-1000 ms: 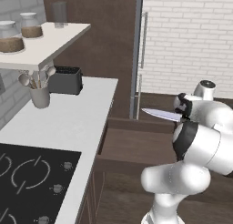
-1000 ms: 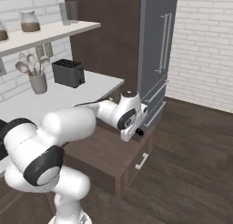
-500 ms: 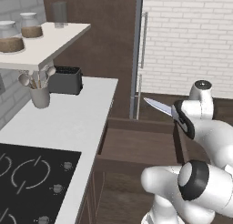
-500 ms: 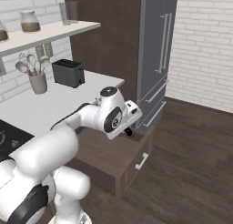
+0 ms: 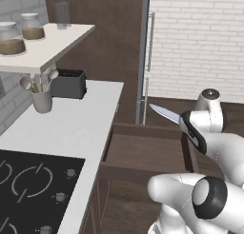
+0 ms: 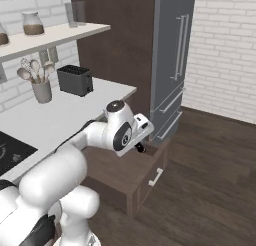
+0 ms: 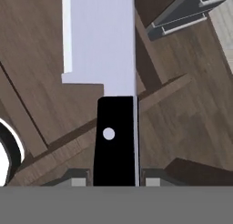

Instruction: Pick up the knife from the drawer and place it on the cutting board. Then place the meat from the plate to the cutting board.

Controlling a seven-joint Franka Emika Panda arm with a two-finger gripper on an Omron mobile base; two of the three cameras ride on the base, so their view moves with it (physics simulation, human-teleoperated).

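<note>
1. Fridge (image 6: pixel 172 60) is the biggest thing we see, tall and grey with long bar handles, at 12 o'clock from our arm in the right base view.
2. Our white counter (image 5: pixel 71 128) runs along the wall, with a black cooktop (image 5: pixel 28 185) set into it at 7 o'clock in the left base view.
3. We see the drawer (image 5: pixel 143 154) pulled out from under the counter edge, dark brown, its inside bare where we can see it.
4. A shelf (image 5: pixel 43 50) hangs over the counter and carries jars (image 5: pixel 21 35).
5. A black toaster (image 5: pixel 69 83) stands on the counter, with a cup of utensils (image 5: pixel 40 95) just beside it at its 8 o'clock.
6. We hold the knife (image 5: pixel 164 113) in the air above the drawer; its silver blade points toward 10 o'clock in the left base view.
7. Our gripper (image 7: pixel 114 177) is clamped on the knife's black handle, one finger (image 7: pixel 75 178) on each side, as the hand view shows.
</note>
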